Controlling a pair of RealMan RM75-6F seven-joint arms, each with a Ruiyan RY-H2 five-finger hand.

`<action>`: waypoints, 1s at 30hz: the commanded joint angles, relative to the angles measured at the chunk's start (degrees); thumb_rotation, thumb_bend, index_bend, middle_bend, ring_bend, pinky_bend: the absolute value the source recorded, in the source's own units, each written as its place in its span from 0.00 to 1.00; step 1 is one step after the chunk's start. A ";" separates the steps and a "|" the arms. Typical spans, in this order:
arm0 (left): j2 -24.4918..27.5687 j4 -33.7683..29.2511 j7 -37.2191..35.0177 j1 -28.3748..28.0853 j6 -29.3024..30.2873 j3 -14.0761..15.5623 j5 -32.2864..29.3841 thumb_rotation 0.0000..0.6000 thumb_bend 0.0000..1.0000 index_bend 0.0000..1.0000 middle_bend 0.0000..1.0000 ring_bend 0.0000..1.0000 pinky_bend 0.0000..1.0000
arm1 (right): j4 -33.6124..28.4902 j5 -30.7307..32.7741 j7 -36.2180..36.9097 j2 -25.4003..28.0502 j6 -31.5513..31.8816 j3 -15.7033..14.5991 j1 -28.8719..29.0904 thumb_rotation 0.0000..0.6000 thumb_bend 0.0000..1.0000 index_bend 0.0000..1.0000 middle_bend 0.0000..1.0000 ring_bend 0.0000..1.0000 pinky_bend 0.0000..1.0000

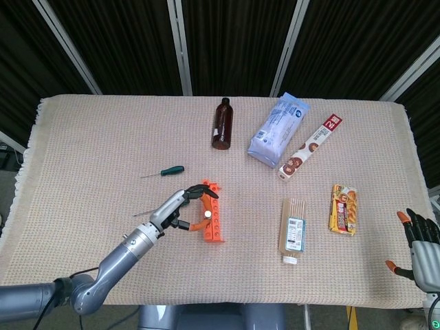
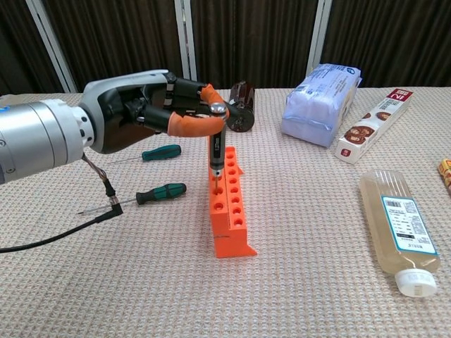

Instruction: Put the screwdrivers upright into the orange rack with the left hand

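My left hand (image 2: 151,113) pinches the black screwdriver (image 2: 218,144) by its top, upright, its lower end in a hole of the orange rack (image 2: 227,204) on the surface (image 2: 317,282). Two green-handled screwdrivers (image 2: 161,191) lie just left of the rack. My right hand (image 1: 421,247) sits at the near right edge, fingers seemingly apart, holding nothing I can see.
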 commanded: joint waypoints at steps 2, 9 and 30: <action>-1.15 1.12 0.95 0.30 0.66 0.64 0.36 1.00 0.42 0.68 0.23 0.06 0.00 | -0.04 0.08 -0.12 0.03 -0.08 0.02 0.04 1.00 0.03 0.07 0.00 0.00 0.00; -2.60 2.62 2.00 0.52 1.32 0.83 0.49 1.00 0.43 0.68 0.23 0.06 0.00 | -0.27 0.20 -0.42 0.06 -0.22 0.07 0.12 1.00 0.02 0.07 0.00 0.00 0.00; -4.47 4.41 4.06 0.75 1.39 1.27 1.18 1.00 0.42 0.67 0.23 0.05 0.00 | -0.31 0.76 -0.61 -0.01 -0.73 0.23 0.34 1.00 0.02 0.07 0.00 0.00 0.00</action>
